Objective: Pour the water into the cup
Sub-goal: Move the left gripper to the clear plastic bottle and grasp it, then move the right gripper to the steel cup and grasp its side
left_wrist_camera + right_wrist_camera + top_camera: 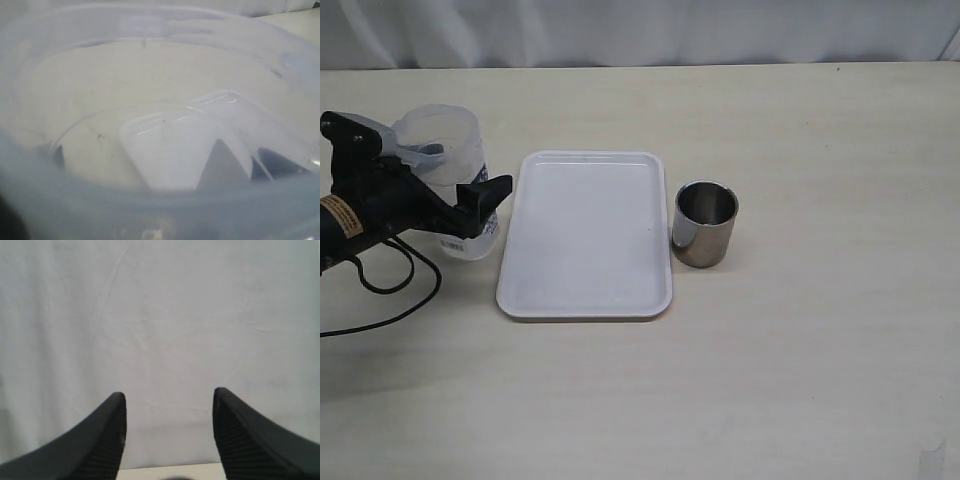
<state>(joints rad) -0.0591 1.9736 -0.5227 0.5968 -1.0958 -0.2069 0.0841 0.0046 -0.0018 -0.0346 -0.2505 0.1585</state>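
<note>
The cup (704,224), a short shiny steel cylinder, stands upright on the table just right of the white tray (585,290). A translucent plastic container (448,150) with a blue-white label stands left of the tray. My left gripper (460,178) is open around it, with one black finger (485,195) across its front. In the left wrist view the container wall (150,90) fills the picture. The water cannot be made out. My right gripper (169,402) is open and empty, facing a white backdrop; it is out of the exterior view.
The white tray lies flat between the container and the cup, with nothing on it. A black cable (395,285) loops on the table below my left arm. A pale curtain (640,30) runs along the far table edge.
</note>
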